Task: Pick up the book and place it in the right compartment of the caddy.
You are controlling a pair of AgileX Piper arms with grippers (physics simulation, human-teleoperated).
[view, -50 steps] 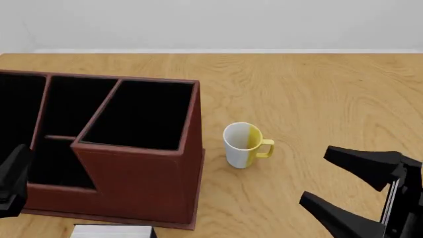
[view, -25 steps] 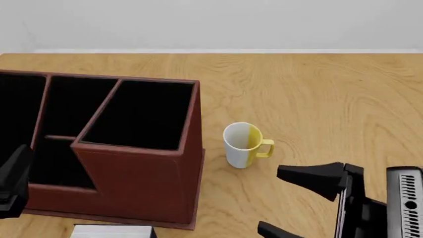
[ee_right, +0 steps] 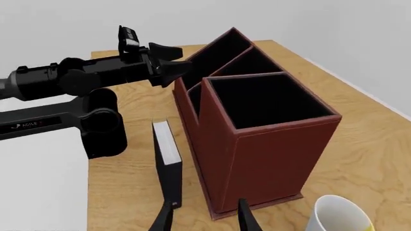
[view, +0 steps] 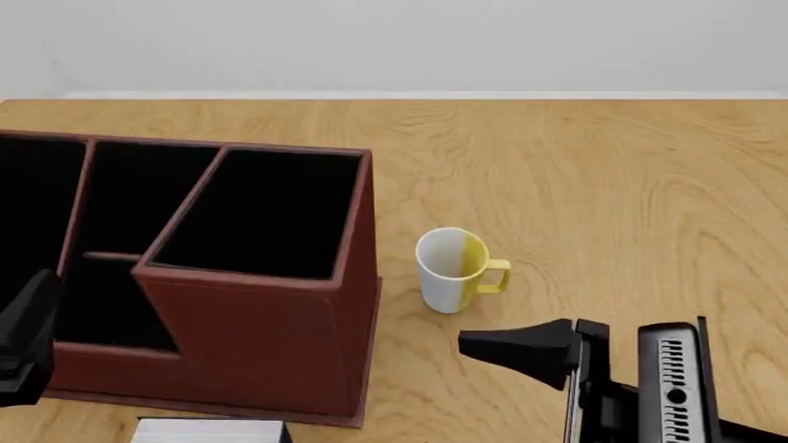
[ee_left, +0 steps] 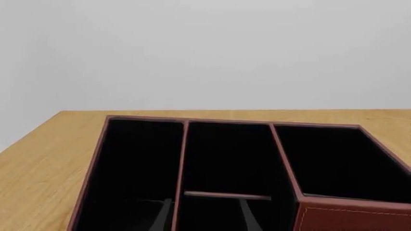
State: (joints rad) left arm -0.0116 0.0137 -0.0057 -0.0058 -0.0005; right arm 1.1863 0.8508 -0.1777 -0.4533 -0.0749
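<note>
while our right gripper (ee_right: pixel 204 217) is hanging open beside the mug (view: pixel 455 269), the book (ee_right: pixel 168 163) is standing upright on the table (view: pixel 591 185) beside the caddy (view: pixel 246 341); our left gripper (ee_right: pixel 168 65), open, is hovering above it.

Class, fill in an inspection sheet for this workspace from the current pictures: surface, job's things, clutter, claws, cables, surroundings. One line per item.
Surface: light wooden table, bare grain showing.
Job's things: small dark-covered book with white page edges stands upright on the table beside the big reddish-brown leather-look caddy; its tall black-lined right compartment holds nothing visible.
Clutter: white-and-yellow mug stands upright, apart from the caddy.
Claws: left claw hovers by the caddy, open, holding nothing; right claw open, near the book.
Cables: nothing seen.
Surroundings: plain pale wall.
</note>
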